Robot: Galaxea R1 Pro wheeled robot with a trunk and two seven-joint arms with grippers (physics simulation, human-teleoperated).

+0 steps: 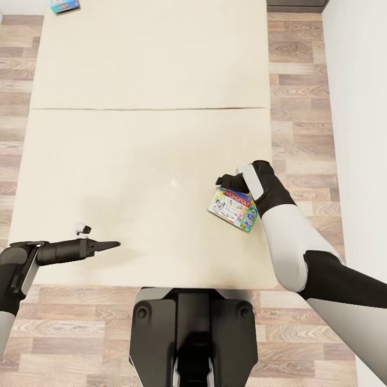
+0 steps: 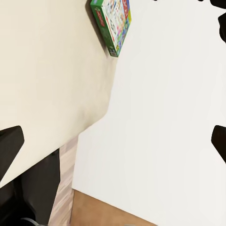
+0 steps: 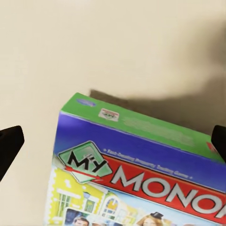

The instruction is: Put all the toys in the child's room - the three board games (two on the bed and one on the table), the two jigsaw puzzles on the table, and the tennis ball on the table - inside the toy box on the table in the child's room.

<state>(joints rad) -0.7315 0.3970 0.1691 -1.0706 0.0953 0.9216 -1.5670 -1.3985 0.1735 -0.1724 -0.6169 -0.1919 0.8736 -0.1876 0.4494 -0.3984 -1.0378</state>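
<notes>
A green-edged board game [image 1: 233,208] lettered MONOPOLY lies near the right edge of the bed [image 1: 140,161], on its beige mattress. My right gripper [image 1: 232,183] hovers at the box's far edge. In the right wrist view the board game [image 3: 136,179] sits between the two widely spread fingertips of the right gripper [image 3: 113,141], which is open. My left gripper [image 1: 110,245] is low over the mattress's near left part, open and empty [image 2: 113,141]. The same board game [image 2: 113,23] shows in the left wrist view. A blue board game [image 1: 64,5] lies at the bed's far left corner.
A white wall [image 1: 360,107] runs close along the bed's right side, with a strip of wooden floor [image 1: 301,80] between them. My dark base [image 1: 193,338] stands against the bed's near edge. A seam crosses the mattress.
</notes>
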